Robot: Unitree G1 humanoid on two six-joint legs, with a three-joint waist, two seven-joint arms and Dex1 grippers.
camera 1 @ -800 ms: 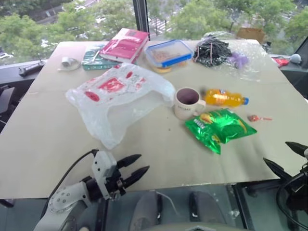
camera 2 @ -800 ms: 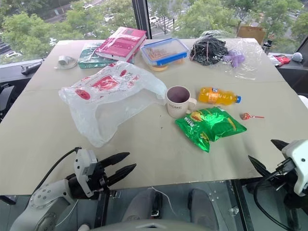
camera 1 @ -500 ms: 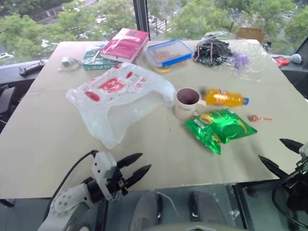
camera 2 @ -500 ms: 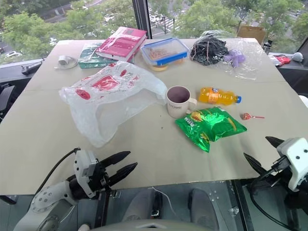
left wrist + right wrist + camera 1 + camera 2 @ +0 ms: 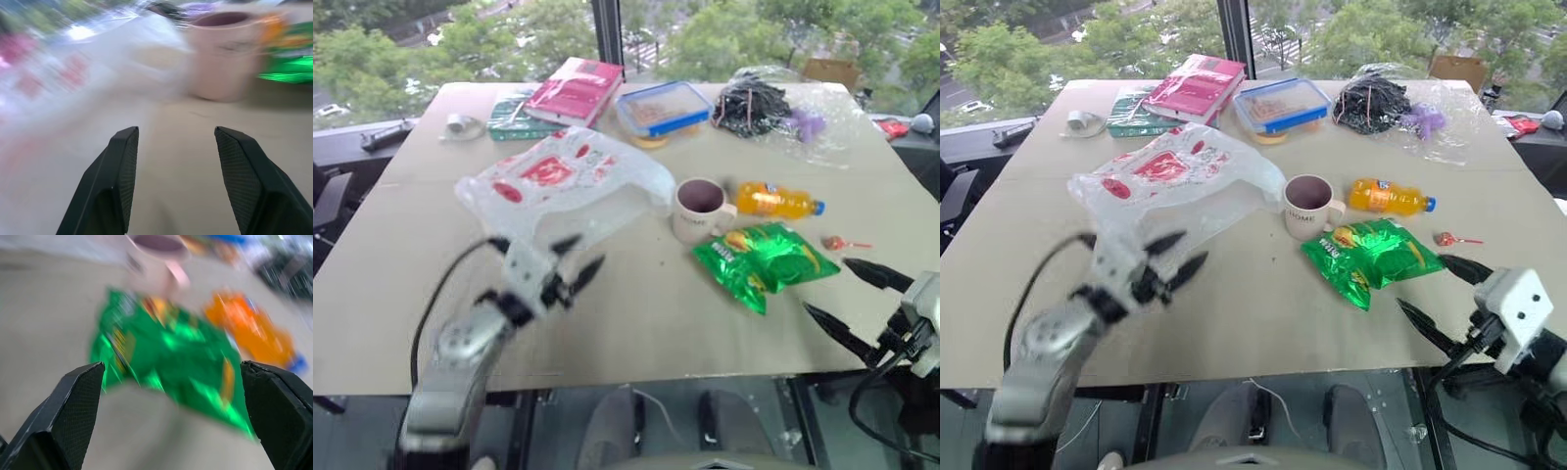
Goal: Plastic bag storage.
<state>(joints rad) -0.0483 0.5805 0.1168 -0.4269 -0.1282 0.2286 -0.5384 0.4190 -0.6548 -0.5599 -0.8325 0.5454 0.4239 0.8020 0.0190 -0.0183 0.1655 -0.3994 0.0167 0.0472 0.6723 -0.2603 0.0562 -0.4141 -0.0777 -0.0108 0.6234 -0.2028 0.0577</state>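
Left eye view shows the plastic bag [image 5: 563, 191] lying just beside the mug [image 5: 698, 209], the left gripper [image 5: 576, 266] spread at its near edge for a pinch, the right gripper [image 5: 842, 302] wide open and empty.

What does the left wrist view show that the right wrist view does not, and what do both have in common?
Left wrist view alone: most of the plastic bag, lying ahead of the open left end effector, whose fingers hold nothing.

Right wrist view alone: most of the orange drink bottle beyond the packet, framed by the wide-open right end effector, also holding nothing.

Shared: the pink mug, the green snack packet, some of the bag and bottle, and the tan table surface.
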